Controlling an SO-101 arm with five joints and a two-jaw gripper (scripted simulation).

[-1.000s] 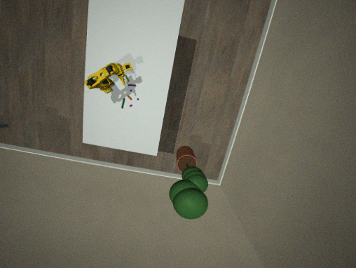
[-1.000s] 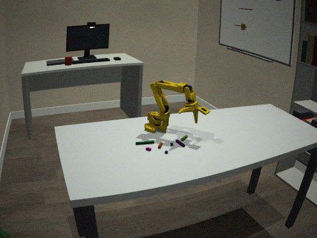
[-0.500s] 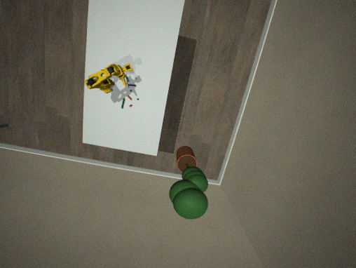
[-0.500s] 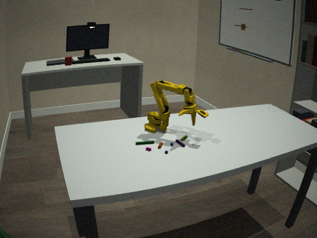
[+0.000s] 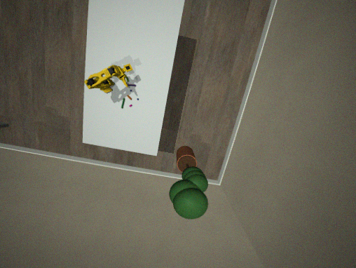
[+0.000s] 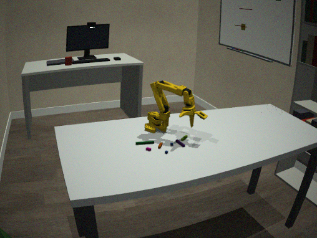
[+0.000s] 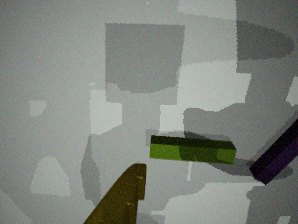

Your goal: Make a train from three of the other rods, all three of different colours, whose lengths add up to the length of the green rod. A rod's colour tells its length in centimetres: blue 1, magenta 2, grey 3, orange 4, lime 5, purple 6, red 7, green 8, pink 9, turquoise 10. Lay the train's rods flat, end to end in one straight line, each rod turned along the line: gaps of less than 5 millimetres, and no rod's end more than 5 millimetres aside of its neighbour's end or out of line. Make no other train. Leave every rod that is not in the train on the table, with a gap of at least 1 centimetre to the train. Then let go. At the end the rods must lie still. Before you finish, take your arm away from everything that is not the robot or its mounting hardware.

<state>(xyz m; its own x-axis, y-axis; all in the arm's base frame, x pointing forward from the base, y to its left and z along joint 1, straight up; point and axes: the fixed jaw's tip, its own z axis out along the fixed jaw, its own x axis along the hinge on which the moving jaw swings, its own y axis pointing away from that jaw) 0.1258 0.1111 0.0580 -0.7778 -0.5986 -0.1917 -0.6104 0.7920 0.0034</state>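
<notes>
Reaching for the lime rod (image 5: 127,79) (image 6: 184,138) (image 7: 192,150) looks like the step in hand; with a blue rod (image 5: 137,99) (image 6: 166,152) and the magenta rod (image 5: 130,105) (image 6: 148,149), it would match the green rod (image 5: 122,103) (image 6: 145,142). From the top, the lime rod lies partly hidden under the gripper (image 5: 127,76) (image 6: 199,121), the purple rod (image 5: 132,85) (image 6: 180,143) (image 7: 275,157) just beside it at five o'clock. In the exterior view the gripper hangs above the table (image 6: 125,168), spread wide with nothing between its fingers, the lime rod between seven and eight o'clock of it. The wrist view puts that rod between two and three o'clock of the visible fingertip, lying crosswise, the purple rod's near end at four o'clock. Best to centre over the lime rod, turn the fingers to pinch its long sides, lower straight, and watch that the outer finger doesn't nudge the purple one.
</notes>
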